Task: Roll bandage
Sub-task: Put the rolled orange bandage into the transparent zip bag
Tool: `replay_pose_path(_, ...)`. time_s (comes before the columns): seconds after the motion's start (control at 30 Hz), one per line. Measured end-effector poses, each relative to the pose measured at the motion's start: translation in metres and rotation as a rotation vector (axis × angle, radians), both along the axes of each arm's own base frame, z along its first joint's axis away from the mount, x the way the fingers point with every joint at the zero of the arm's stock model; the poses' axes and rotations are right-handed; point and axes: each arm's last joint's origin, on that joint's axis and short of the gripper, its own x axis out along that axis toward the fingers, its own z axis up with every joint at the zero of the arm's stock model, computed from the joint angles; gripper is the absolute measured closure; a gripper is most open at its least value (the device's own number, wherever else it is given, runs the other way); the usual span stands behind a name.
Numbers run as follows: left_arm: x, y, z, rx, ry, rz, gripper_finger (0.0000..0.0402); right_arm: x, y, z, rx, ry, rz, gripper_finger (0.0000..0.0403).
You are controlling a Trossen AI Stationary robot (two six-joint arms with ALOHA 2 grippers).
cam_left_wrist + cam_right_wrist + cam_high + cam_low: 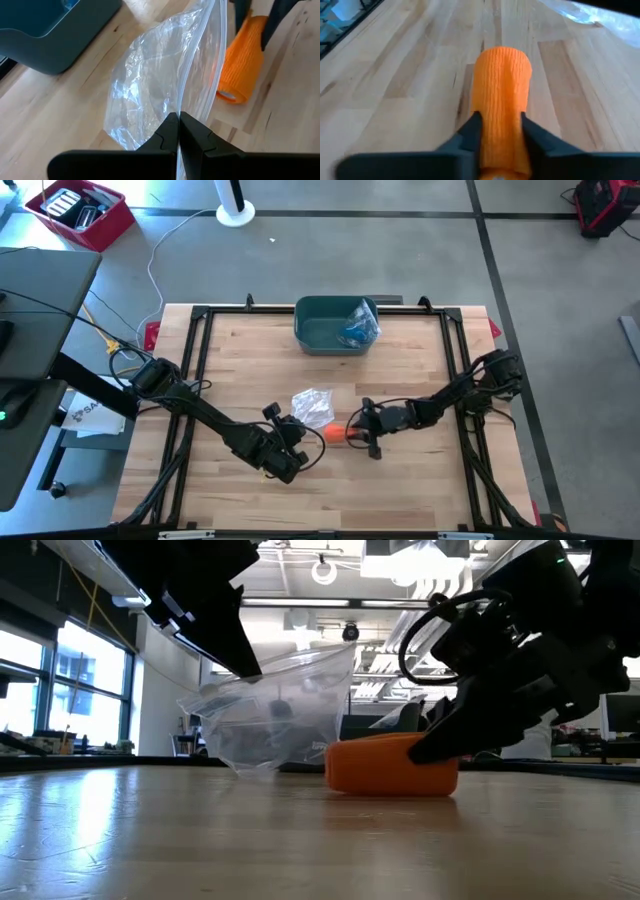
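An orange bandage roll [335,432] lies on its side on the wooden table, near the middle. My right gripper [500,132] comes in from the table's right and is shut on the roll's near end. Just left of the roll, a clear zip bag [312,405] stands crumpled, its lower part on the table [255,768]. My left gripper [179,125] is shut on the bag's zip edge. In the left wrist view, the roll [242,60] sits beyond the bag with the right gripper's fingers on either side of it. My left gripper pinches the bag's zip edge [181,107] between its two shut fingers, slanting down from the table's near left. The upper part of the bag is held up and its lower part rests on the table. My right gripper pinches the roll's two sides [485,117] between its fingers, at the end toward the table's right. The fingers [468,131] lie along the roll, slanting down from the right. The roll looks squeezed in between them and rests on the table [390,785].
A teal bin [320,332] stands at the far edge with a blue-and-clear packet [358,325] inside. Black frame rails [205,340] run along the table's sides. Bare wood lies toward the near edge [400,490].
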Motion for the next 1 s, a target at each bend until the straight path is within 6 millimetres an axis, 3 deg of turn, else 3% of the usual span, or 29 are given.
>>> replay_pose_path(0.07,0.000,-0.001,0.000,-0.002,-0.002,-0.001,0.0401,-0.001,0.003,0.000,0.015,0.005,-0.001,0.0361)
replay_pose_path(0.1,-0.001,-0.001,0.000,-0.004,-0.003,0.000,0.0401,-0.002,0.006,0.000,0.018,0.004,0.007,0.0367)
replay_pose_path(0.37,0.000,0.000,0.000,-0.006,-0.007,0.005,0.0401,-0.013,0.031,0.032,0.028,-0.111,-0.043,0.0364)
replay_pose_path(0.6,0.001,0.000,0.000,-0.041,-0.044,0.040,0.0401,-0.028,0.047,0.082,-0.075,-0.222,-0.129,0.0366)
replay_pose_path(0.83,0.004,0.005,0.000,-0.056,-0.060,0.072,0.0401,0.002,0.052,0.131,-0.255,-0.109,-0.193,0.0366)
replay_pose_path(1.0,0.008,0.006,0.002,-0.078,-0.103,0.080,0.0401,0.024,0.056,0.139,-0.362,-0.011,-0.192,0.0366)
